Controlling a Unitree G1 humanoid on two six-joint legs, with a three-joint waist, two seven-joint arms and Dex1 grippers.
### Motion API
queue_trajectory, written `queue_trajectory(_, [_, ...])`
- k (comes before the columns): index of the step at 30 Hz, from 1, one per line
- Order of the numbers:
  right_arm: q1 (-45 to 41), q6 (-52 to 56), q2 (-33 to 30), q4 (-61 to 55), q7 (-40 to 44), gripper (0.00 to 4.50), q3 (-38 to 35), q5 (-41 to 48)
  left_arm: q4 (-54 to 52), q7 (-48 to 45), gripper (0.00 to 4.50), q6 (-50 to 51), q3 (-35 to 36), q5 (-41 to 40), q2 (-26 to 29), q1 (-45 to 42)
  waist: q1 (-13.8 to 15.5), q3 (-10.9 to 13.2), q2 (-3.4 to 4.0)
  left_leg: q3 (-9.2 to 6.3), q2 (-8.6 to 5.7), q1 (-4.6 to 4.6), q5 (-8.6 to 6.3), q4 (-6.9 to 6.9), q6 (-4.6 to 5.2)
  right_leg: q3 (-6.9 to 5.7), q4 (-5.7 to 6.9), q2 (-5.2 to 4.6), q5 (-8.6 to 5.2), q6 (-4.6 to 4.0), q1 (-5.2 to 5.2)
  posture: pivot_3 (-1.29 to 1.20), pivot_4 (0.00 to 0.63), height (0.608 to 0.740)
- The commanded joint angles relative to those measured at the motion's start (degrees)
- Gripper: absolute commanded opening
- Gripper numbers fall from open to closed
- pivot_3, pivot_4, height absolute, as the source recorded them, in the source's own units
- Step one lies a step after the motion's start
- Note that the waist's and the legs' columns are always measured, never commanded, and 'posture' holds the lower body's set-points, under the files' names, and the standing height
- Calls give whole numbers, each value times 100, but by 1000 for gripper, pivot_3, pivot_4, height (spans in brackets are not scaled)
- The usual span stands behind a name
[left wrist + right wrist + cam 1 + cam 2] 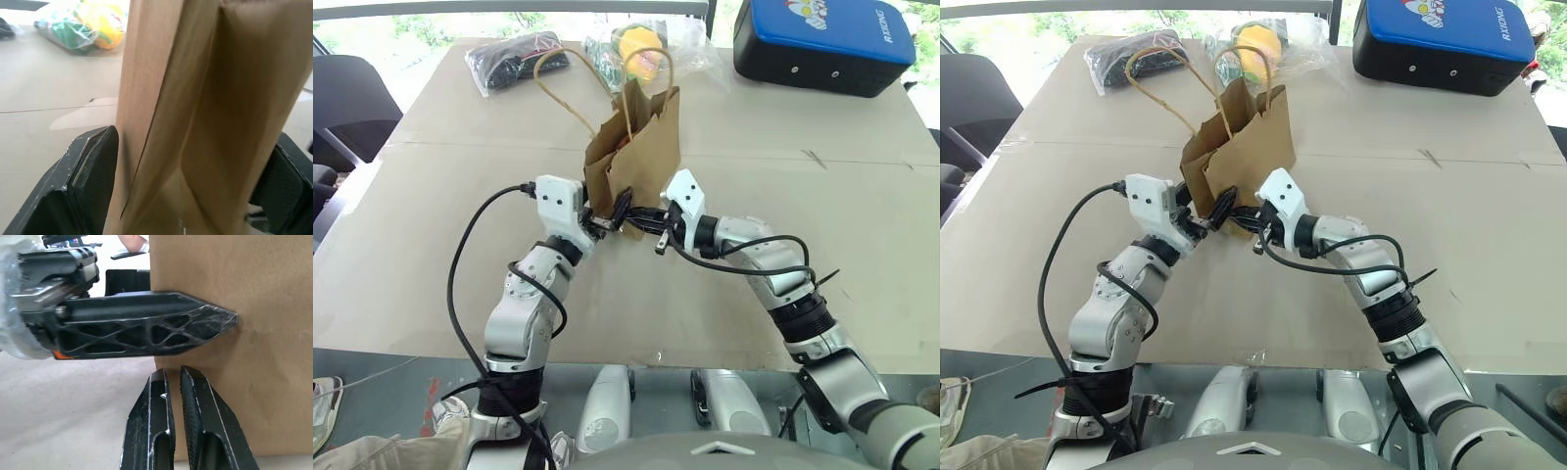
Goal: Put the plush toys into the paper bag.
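At frame centre on the tabletop (431,284), paper bag (641,157) stands upright. Left end effector (188,191) straddles its base, jaws wide; right end effector (175,382) is pinched shut, empty, against the bag wall. Plush toys unseen (possibly inside). Advice: steady the base, avoid crushing the gusset.

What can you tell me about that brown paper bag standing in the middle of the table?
The paper bag is plain brown kraft paper, creased, with folded side gussets and two twisted paper loop handles rising from its open top. It stands upright but leaning on the cardboard-covered table. The left claw straddles its lower end, fingers wide on either side. The shut right claw sits low against its side. Something reddish peeps from the mouth; what it is I cannot tell.
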Motion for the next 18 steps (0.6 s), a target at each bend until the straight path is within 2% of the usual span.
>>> queue_trajectory(1, [122,-99,-24,-425,1,0,-117,-26,77,-112,2863,-374,-74,90,-101,-193,2,0,0,0,0,-1,0,0,0,0,0,0,0,0,0,0,150,740])
queue_trajectory(2, [173,-123,-48,-554,-12,0,-189,2,97,-179,2323,-436,-54,77,-89,-205,2,0,0,0,0,-1,0,0,0,-1,-1,0,0,0,0,0,150,740])
queue_trajectory(3, [259,-42,-123,-786,54,499,-282,132,116,-266,1809,-494,-11,64,-42,-205,2,0,0,0,0,-2,0,0,0,0,-1,0,0,0,0,0,150,740])
queue_trajectory(4, [371,-6,-250,-1058,163,815,-344,235,127,-406,1390,-537,48,-24,-1,-200,4,0,0,0,0,-2,0,0,0,-1,-1,0,0,0,0,0,150,740])
queue_trajectory(5, [479,52,-359,-1297,214,1359,-392,308,123,-555,833,-574,99,-122,34,-185,8,0,0,-1,0,-2,0,0,0,-1,-2,0,0,0,0,0,150,740])
queue_trajectory(7, [766,179,-633,-1850,287,2183,-630,534,185,-1039,32,-703,238,-357,243,-191,11,0,0,0,0,-2,0,0,0,-1,-2,-2,0,1,0,0,150,740])
queue_trajectory(10, [1313,371,-1210,-2677,412,3463,-1100,859,254,-2002,0,-652,533,-1058,664,-333,19,0,0,-2,-1,-4,0,1,0,-3,-3,-1,-1,1,1,0,150,740])
queue_trajectory(11, [1561,420,-1476,-2958,502,4146,-1323,985,366,-2478,0,-556,648,-1361,888,-451,16,0,0,-1,-1,-2,0,1,0,-2,-2,-2,-1,1,1,0,150,740])
queue_trajectory(12, [1750,457,-1662,-3167,560,4306,-1483,1085,428,-2793,0,-494,717,-1561,1040,-512,21,1,2,-2,-1,-2,0,1,0,-3,-2,0,-1,1,2,0,150,740])
queue_trajectory(13, [2185,372,-2059,-3433,738,4306,-1995,1154,912,-3761,0,-469,691,-1736,1453,-769,18,1,2,-3,-1,-2,0,1,0,-4,0,0,-1,1,2,0,150,740])
queue_trajectory(15, [2937,187,-2668,-3742,1068,4306,-2893,1252,1804,-5131,0,-919,489,-1587,2023,-1215,90,5,9,-8,-1,-2,0,1,1,-9,-7,4,-3,1,6,0,150,740])
queue_trajectory(18, [3792,-47,-3232,-3810,1457,4306,-3856,1405,2888,-6388,0,-1397,166,-1396,2273,-1842,126,4,12,-1,-4,2,-1,2,1,-8,-23,1,-4,1,16,0,150,740])
